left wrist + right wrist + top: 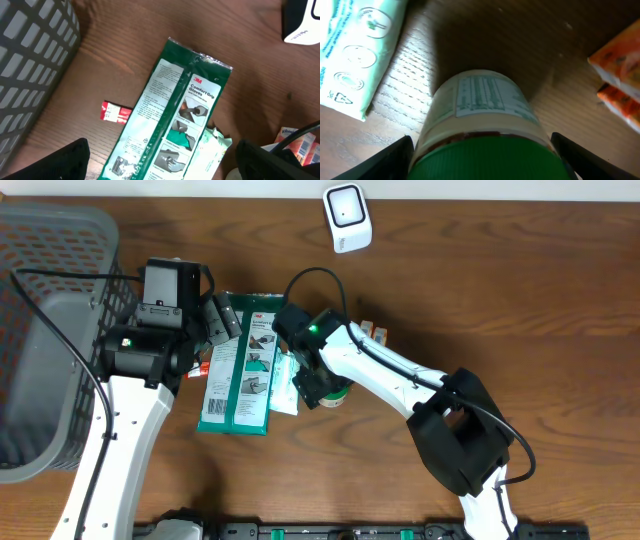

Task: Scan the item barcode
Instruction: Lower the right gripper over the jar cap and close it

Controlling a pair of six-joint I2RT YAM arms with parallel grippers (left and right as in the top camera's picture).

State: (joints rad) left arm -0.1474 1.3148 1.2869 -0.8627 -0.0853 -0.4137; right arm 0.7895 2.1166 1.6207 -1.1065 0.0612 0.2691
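A jar with a green lid (485, 157) and a pale printed label (487, 95) stands on the table, right under my right gripper (482, 167). The gripper is open, with its dark fingers (392, 160) on either side of the lid. A thin gap shows at the right finger. In the overhead view that gripper (318, 385) covers most of the jar (338, 396). The white scanner (346, 217) stands at the table's far edge. My left gripper (160, 170) hangs open above a green glove package (175, 110), touching nothing.
A grey basket (40, 330) fills the left side. A pale wipes pack (355, 45) lies left of the jar, and orange boxes (620, 70) lie to its right. A small red packet (115, 112) rests beside the glove package. The package's barcode (122, 165) shows near its lower end.
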